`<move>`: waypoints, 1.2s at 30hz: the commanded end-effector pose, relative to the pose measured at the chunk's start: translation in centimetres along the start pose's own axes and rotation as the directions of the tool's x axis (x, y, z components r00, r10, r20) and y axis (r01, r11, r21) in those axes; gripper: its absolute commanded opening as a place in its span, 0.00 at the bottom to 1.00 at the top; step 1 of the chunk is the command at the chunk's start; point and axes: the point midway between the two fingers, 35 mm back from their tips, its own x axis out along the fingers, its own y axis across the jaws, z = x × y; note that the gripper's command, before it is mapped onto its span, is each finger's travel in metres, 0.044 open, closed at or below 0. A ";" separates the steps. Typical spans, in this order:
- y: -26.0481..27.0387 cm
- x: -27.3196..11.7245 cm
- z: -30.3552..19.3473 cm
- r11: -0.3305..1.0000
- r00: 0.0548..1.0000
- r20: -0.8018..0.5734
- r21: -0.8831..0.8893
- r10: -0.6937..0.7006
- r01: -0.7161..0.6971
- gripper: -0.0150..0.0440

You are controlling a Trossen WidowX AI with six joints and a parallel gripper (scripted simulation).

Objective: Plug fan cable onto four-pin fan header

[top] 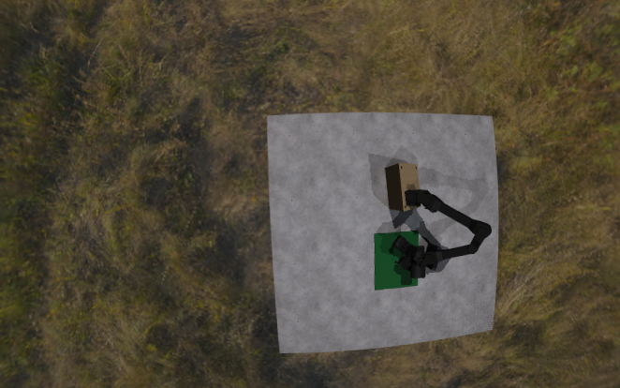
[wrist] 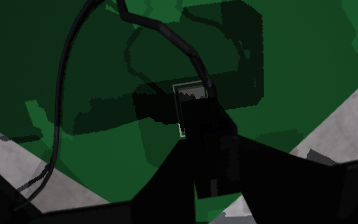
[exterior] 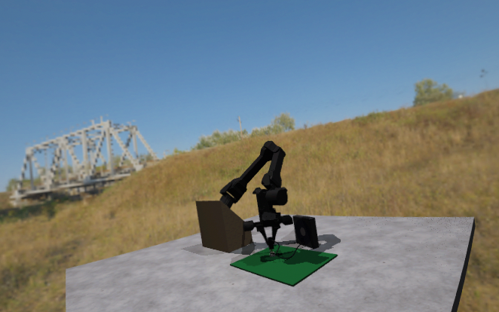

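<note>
The green board (top: 381, 276) (exterior: 294, 278) (wrist: 305, 65) lies flat. My gripper (exterior: 271, 243) (wrist: 205, 144) points down over it, shut on the dark plug (wrist: 200, 114) of the fan's cable. The pale-rimmed header (wrist: 199, 92) shows past the plug's upper and left sides in the wrist view. The plug overlaps it there and looks shifted to the lower right. The header (exterior: 272, 254) is just below the fingertips in the exterior view. Whether the plug touches or enters it cannot be told. The black cable (wrist: 174, 35) (exterior: 289, 258) loops to the fan (exterior: 306, 231).
A brown block (top: 409, 175) (exterior: 212, 227), with the arm (top: 459, 220) (exterior: 252, 169) mounted on it, stands beside the board on the grey table top (top: 318, 211) (exterior: 151, 279). The fan stands upright behind the board in the exterior view. Dark shadows cover much of the board.
</note>
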 end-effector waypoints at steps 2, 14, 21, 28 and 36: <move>0.2 0.0 0.1 1.000 1.000 -0.003 -0.009 0.005 -0.005 0.25; 0.2 0.2 0.0 1.000 1.000 -0.003 -0.009 0.005 -0.005 0.25; 0.1 0.3 0.0 1.000 1.000 -0.003 -0.007 0.005 -0.005 0.25; 0.0 0.4 -0.1 1.000 1.000 -0.004 0.000 0.005 -0.005 0.25; -0.1 0.6 -0.1 1.000 1.000 -0.004 0.008 0.005 -0.005 0.25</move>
